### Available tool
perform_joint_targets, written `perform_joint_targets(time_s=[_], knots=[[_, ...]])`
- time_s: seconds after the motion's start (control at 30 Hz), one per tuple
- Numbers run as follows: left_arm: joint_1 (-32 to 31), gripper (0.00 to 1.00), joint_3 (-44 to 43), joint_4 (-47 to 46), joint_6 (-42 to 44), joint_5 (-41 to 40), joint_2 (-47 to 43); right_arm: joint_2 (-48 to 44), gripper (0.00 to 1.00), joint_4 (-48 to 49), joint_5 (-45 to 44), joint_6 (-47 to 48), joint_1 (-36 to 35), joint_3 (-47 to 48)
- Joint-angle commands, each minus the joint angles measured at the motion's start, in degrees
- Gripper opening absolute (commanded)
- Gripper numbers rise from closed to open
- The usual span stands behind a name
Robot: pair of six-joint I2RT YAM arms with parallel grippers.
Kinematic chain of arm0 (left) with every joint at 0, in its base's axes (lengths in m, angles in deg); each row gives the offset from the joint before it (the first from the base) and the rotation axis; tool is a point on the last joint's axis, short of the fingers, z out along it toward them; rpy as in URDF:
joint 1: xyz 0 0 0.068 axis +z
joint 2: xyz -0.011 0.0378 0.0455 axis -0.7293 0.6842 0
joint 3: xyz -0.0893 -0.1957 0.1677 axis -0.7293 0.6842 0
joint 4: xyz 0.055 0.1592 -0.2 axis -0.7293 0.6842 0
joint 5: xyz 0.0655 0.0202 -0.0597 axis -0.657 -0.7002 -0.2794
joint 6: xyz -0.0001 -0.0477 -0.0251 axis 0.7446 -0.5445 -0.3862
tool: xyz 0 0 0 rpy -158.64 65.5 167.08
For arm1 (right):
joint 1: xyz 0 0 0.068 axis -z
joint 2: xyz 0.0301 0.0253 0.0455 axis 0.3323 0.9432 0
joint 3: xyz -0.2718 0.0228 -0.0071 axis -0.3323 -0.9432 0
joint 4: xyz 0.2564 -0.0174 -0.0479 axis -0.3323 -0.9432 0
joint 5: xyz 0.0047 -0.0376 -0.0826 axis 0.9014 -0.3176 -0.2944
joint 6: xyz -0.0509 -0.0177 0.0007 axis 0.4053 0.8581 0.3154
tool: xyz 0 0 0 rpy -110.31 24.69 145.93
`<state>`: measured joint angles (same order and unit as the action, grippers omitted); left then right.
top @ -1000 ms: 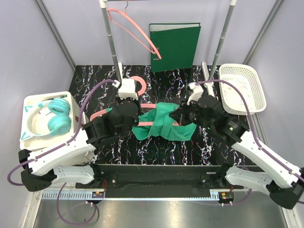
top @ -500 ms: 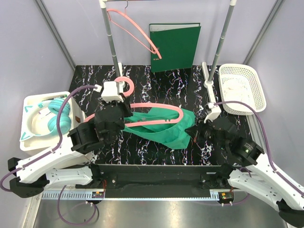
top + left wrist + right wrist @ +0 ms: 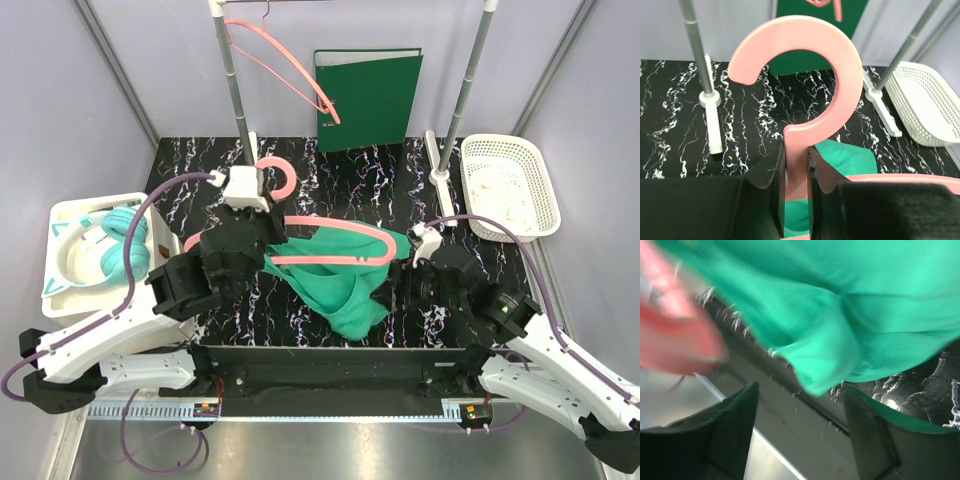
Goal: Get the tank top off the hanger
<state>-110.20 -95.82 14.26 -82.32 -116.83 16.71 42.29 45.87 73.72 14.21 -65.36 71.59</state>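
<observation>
Fingers (image 3: 765,197) of left gripper (image 3: 796,200) clamp hanger (image 3: 807,55), tank top (image 3: 345,285) just beyond.

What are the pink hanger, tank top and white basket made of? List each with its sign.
Pink hanger: likely moulded plastic, smooth and matte, uniform colour.
Tank top: soft green fabric, apparently; it drapes and folds.
White basket: probably plastic, with a regular perforated mesh wall.

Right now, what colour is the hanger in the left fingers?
Pink. The hanger shows best in left wrist view.

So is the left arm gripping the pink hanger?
Yes, the left gripper is shut on the pink hanger just below its hook.
</observation>
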Motion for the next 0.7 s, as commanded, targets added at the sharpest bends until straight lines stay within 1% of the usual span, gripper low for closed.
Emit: perform_joint_targets(time_s=[0.0,0.07,0.2,0.3,0.4,0.47,0.5,0.53,0.6,0.63,0.67], knots=[[0.1,0.00,-5.5,-2.0,4.2,4.5,1.6,-1.8,0.80,-1.3,17.5,7.8,-0.2,4.8],[0.1,0.00,-6.3,-1.2,5.1,5.2,1.8,-3.1,0.87,-2.5,19.3,7.8,-0.2,5.8],[0.0,0.00,-7.4,-0.2,7.8,10.6,1.8,-5.8,0.95,-3.0,15.4,6.8,-0.2,8.5],[0.1,0.00,-7.1,0.6,9.1,13.3,0.7,-5.9,0.97,-3.2,13.0,7.3,-0.3,10.7],[0.1,0.00,-6.8,1.6,9.6,15.1,-0.9,-4.5,0.97,-3.3,12.7,8.8,-0.2,12.7],[0.1,0.00,-6.5,1.8,9.4,15.6,-1.8,-2.7,0.97,-3.1,12.5,9.5,-0.2,14.4],[0.0,0.00,-6.2,1.8,9.5,17.2,-2.4,-2.1,0.96,-2.4,12.5,9.8,-0.3,14.9],[0.1,0.00,-6.3,1.8,9.4,18.0,-2.5,-0.5,0.92,-1.7,13.4,9.8,-0.2,15.6],[0.1,0.00,-6.2,1.7,9.0,20.3,-2.5,1.2,0.89,1.2,15.4,9.8,-0.2,15.8],[0.0,0.00,-6.2,1.5,8.9,21.1,-2.4,3.1,0.84,2.1,17.7,9.9,-0.2,15.8],[0.1,0.00,-6.3,1.3,8.7,22.1,-2.0,3.9,0.82,2.8,18.6,9.9,-0.2,15.8]])
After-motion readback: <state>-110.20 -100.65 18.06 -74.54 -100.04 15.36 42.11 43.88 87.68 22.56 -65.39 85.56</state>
